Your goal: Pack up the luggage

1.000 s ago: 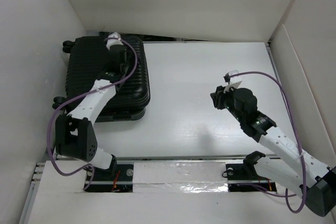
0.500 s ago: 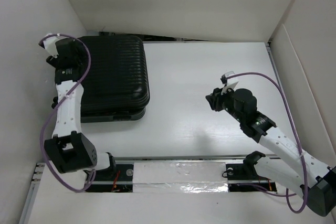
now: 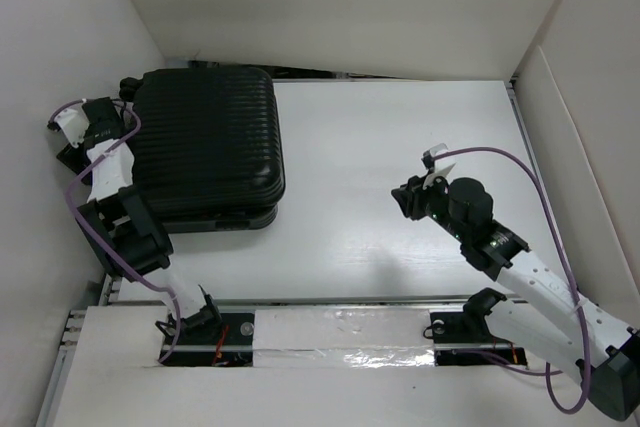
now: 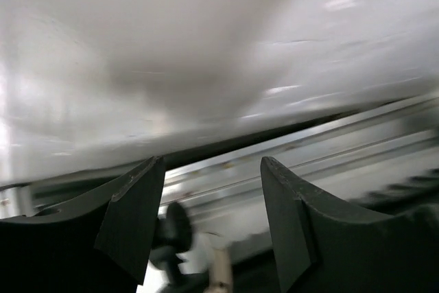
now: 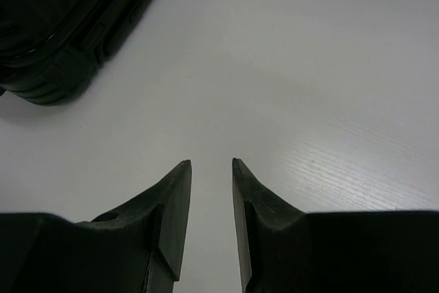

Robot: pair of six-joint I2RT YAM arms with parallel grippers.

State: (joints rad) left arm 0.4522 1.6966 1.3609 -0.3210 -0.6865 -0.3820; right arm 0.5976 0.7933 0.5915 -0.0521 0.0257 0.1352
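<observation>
The luggage (image 3: 205,147) is a black ribbed hard-shell suitcase lying flat and closed at the table's back left, with a caster wheel (image 3: 128,84) at its far left corner. Its near corner shows in the right wrist view (image 5: 62,25). My left gripper (image 3: 74,152) hangs left of the suitcase beside the left wall. Its view is blurred, and there the left gripper (image 4: 212,164) is open and empty. My right gripper (image 3: 405,197) hovers over the bare table right of centre, well away from the suitcase. In its own view the right gripper (image 5: 211,164) is narrowly open and empty.
White walls (image 3: 60,37) enclose the table on the left, back and right. A metal rail (image 3: 340,332) with taped strips runs along the near edge by the arm bases. The white tabletop (image 3: 400,137) spreads to the right of the suitcase.
My left arm has swung off the top of the suitcase to its left side, down by the wall. My right gripper has shifted slightly nearer and left.
</observation>
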